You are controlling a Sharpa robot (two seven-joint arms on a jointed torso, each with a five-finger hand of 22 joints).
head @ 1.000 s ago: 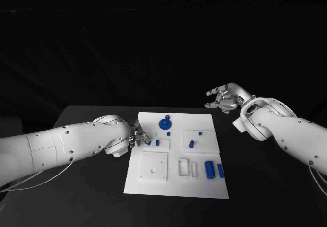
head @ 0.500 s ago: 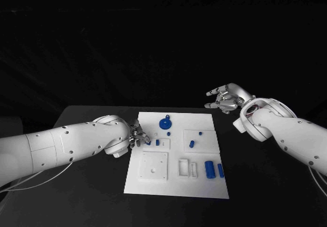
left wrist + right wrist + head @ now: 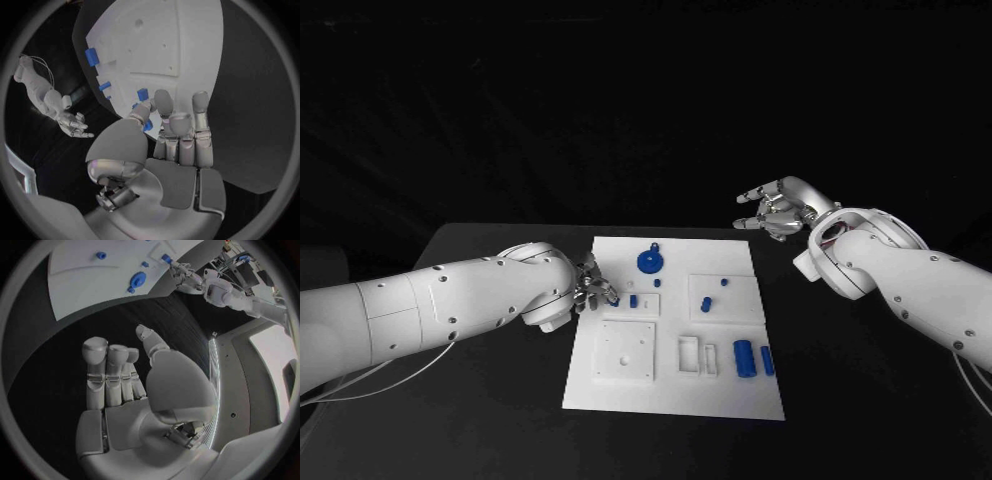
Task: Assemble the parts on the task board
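Note:
The white task board (image 3: 675, 395) lies in the middle of the black table. My left hand (image 3: 596, 290) is at the board's left edge and pinches a small blue part (image 3: 147, 125) between thumb and finger; the right wrist view shows that part (image 3: 165, 258) at its fingertips. On the board next to the hand stands a small blue peg (image 3: 633, 300). Beyond the board's far right corner my right hand (image 3: 773, 210) is raised, fingers apart and holding nothing. A round blue part (image 3: 649, 262) lies near the board's far edge.
Two blue blocks (image 3: 744, 358) sit side by side at the board's near right, beside white slots (image 3: 691, 353). A raised white square plate (image 3: 627, 350) fills the near left. Small blue pieces (image 3: 707, 304) lie mid-board. Black table surrounds the board.

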